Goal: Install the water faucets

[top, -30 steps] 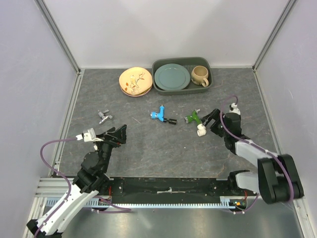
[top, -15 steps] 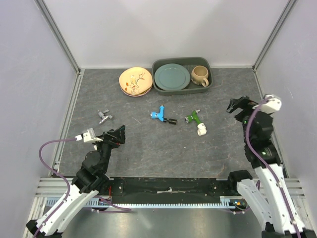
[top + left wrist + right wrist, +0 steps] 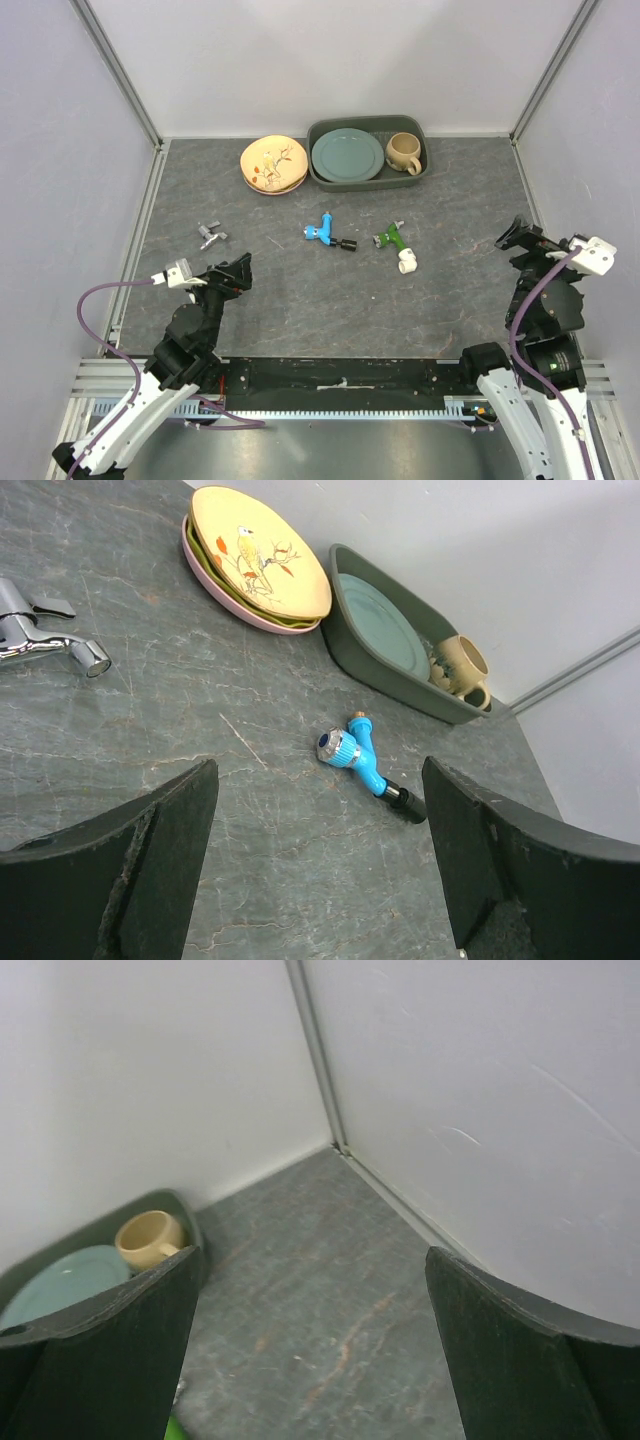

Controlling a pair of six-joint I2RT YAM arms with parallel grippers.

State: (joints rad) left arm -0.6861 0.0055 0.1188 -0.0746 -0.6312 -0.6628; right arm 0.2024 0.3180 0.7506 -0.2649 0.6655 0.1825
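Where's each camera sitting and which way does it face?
Top external: above, behind the arms, looking down on the grey table; left tool and right tool show.
Left wrist: on that arm, facing the light blue plastic faucet between its fingers.
Right wrist: facing the far right corner; its fingers show.
Shared: both wrist views catch the tan ceramic mug.

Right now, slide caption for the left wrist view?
Open left gripper frames the blue faucet lying untouched on the grey table, bird plate and dish tray behind.

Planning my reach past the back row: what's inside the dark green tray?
A teal plate and a beige mug sit side by side in the tray. Anything beneath the plate is covered.
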